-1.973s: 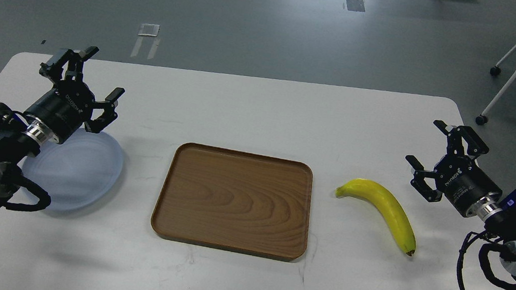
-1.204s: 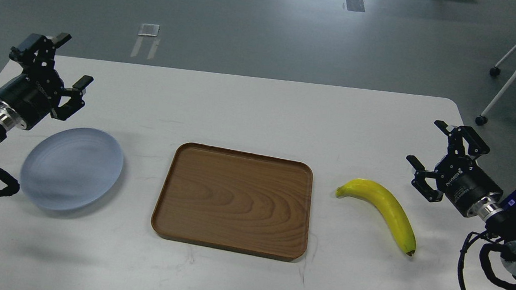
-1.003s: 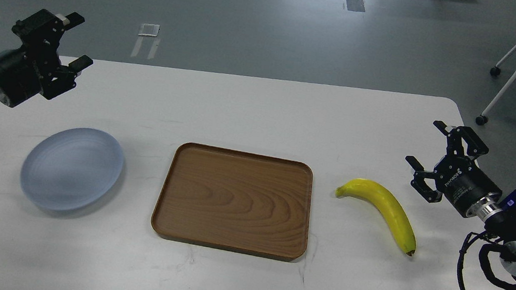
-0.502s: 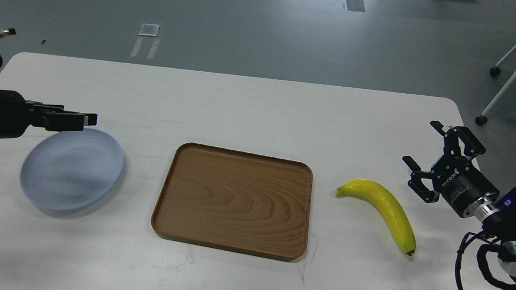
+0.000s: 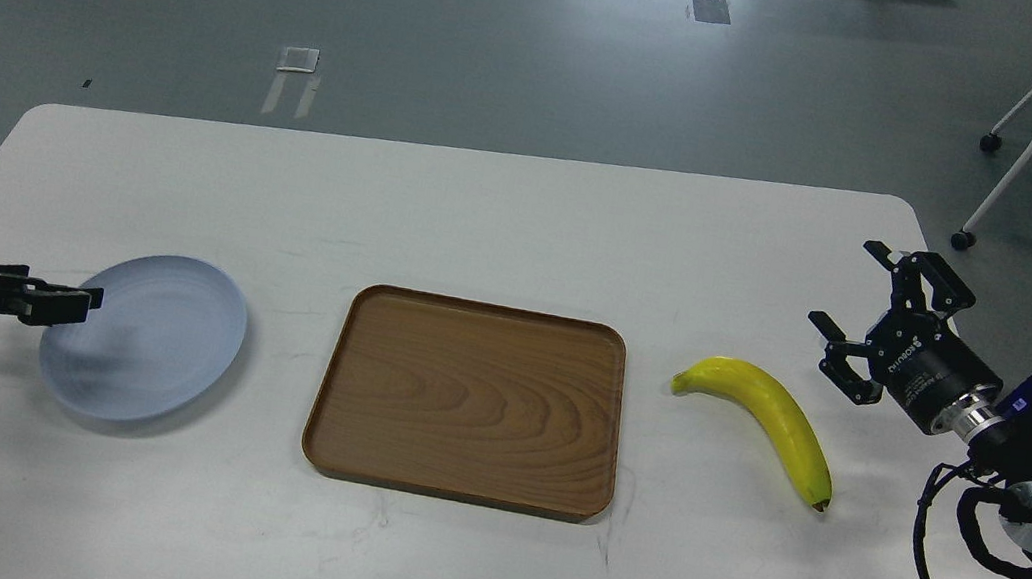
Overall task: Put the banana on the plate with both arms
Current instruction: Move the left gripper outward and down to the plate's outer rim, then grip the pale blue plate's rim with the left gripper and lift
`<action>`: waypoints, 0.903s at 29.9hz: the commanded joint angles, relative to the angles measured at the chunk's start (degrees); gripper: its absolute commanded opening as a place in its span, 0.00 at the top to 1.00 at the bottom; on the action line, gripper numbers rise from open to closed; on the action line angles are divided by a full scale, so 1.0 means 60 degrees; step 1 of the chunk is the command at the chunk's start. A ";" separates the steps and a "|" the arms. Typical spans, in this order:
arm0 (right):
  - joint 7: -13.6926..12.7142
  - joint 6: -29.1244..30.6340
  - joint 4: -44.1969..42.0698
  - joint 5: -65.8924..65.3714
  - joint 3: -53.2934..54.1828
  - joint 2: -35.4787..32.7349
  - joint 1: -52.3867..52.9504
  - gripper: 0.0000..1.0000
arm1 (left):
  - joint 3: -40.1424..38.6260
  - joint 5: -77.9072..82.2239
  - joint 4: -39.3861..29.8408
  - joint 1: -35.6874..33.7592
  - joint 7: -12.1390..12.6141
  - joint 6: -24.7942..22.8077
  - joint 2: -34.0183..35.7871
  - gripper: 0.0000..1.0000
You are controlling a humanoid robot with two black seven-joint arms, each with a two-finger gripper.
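Tray: brown wood with visible grain (low satin sheen). Plate: smooth, matt blue-grey. Banana: glossy yellow skin. Table: smooth white, faintly scuffed.

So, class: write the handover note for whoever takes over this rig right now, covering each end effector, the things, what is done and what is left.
Left end effector: low at the plate's left rim, seen edge-on, so open or shut is unclear.
Right end effector: open, empty, hovering just right of the banana.
Banana: on the table right of the wooden tray.
Plate: on the table left of the tray.
Done: nothing.
Left: put the banana on the plate.
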 commanded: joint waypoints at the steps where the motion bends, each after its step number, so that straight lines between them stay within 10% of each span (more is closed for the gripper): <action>1: 0.0000 0.0001 -0.0002 -0.0014 -0.0009 0.0000 0.0002 0.00 | 0.0604 -0.0721 0.0152 0.0006 -0.0004 0.0021 -0.0027 0.08; 11: 0.0000 0.0001 -0.0002 -0.0014 -0.0009 0.0000 0.0002 0.00 | 0.0885 -0.1075 0.0167 0.0036 -0.0004 0.0036 -0.0042 0.49; 15: 0.0000 0.0001 0.0013 -0.0014 -0.0009 0.0000 0.0002 0.00 | 0.0885 -0.1090 0.0167 0.0021 -0.0004 0.0050 -0.0071 1.00; 27: 0.0000 0.0001 0.0013 -0.0014 -0.0009 0.0000 0.0002 0.00 | 0.0856 -0.1075 0.0035 -0.0125 -0.0004 0.0343 -0.0071 1.00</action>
